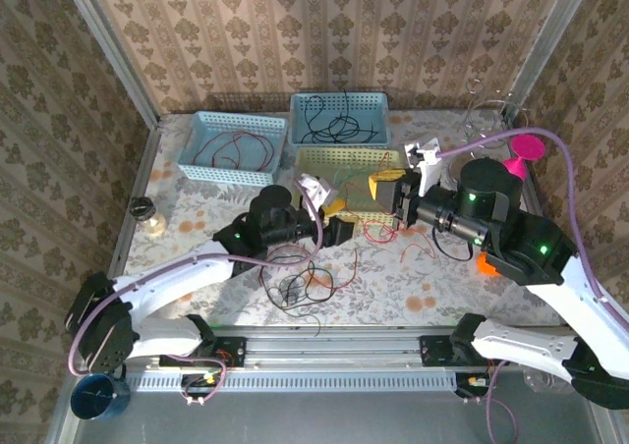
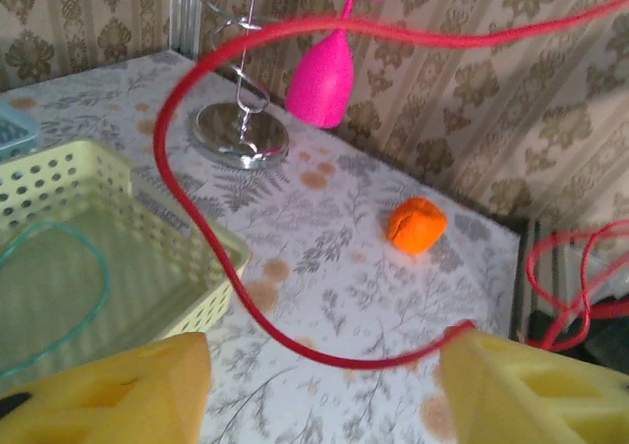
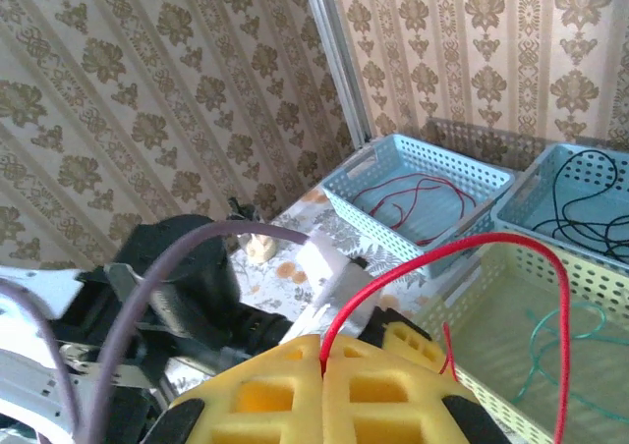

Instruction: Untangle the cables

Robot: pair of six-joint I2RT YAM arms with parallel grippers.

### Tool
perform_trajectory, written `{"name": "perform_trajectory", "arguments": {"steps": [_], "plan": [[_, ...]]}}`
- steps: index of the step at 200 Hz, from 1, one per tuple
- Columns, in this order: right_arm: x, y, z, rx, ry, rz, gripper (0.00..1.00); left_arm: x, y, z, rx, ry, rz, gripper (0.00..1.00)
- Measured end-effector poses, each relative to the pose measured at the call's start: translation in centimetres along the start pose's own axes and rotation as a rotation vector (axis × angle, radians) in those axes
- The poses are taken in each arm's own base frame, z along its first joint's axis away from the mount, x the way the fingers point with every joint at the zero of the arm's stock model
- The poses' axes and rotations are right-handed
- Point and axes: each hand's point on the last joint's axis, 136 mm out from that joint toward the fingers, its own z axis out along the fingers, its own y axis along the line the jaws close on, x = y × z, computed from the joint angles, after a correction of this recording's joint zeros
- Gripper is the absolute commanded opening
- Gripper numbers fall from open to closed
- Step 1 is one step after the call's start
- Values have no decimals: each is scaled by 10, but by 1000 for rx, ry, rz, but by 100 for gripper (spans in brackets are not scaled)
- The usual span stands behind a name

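Note:
A loose tangle of black and red cables (image 1: 295, 279) lies on the table in front of the left arm. My right gripper (image 3: 322, 354) is shut on a red cable (image 3: 423, 257), which rises from between its yellow foam pads and arcs right over the pale yellow basket (image 3: 491, 277). My left gripper (image 2: 324, 370) is open, and the same kind of red cable (image 2: 236, 297) sags across the gap and touches the right finger (image 2: 521, 385). From above, the left gripper (image 1: 339, 218) and right gripper (image 1: 381, 191) face each other closely at mid-table.
At the back, a blue basket (image 1: 211, 122) holds red cables, another blue basket (image 1: 313, 100) holds black ones, and the yellow basket (image 1: 307, 157) holds a green cable (image 2: 93, 257). A pink glass (image 2: 322, 76), a wire stand (image 2: 241, 130), and an orange lump (image 2: 418, 223) are at right, a jar (image 1: 147, 216) at left.

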Motion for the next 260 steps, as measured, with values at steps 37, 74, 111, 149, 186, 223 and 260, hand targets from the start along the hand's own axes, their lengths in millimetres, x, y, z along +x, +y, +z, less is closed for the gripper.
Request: {"name": "perform_trajectory", "arguments": {"steps": [37, 74, 111, 149, 186, 223, 260], "plan": [[-4, 2, -7, -11, -19, 4, 0, 9, -6, 4, 86, -69, -109, 76], [2, 1, -3, -8, -2, 15, 0, -8, -8, 7, 204, -184, -223, 71], [2, 0, -2, -3, -1, 14, 0, -4, 13, -7, 212, -256, -341, 71], [2, 0, -2, -2, -1, 10, 0, -2, 16, -14, 228, -277, -401, 72], [3, -1, 1, 0, 6, 3, 0, -8, 12, -16, 248, -298, -416, 69], [3, -5, 2, 22, 3, -8, 0, -8, 10, -16, 256, -296, -428, 65], [2, -10, 2, 51, -5, -23, 0, 4, 8, -20, 254, -276, -438, 65]]}}
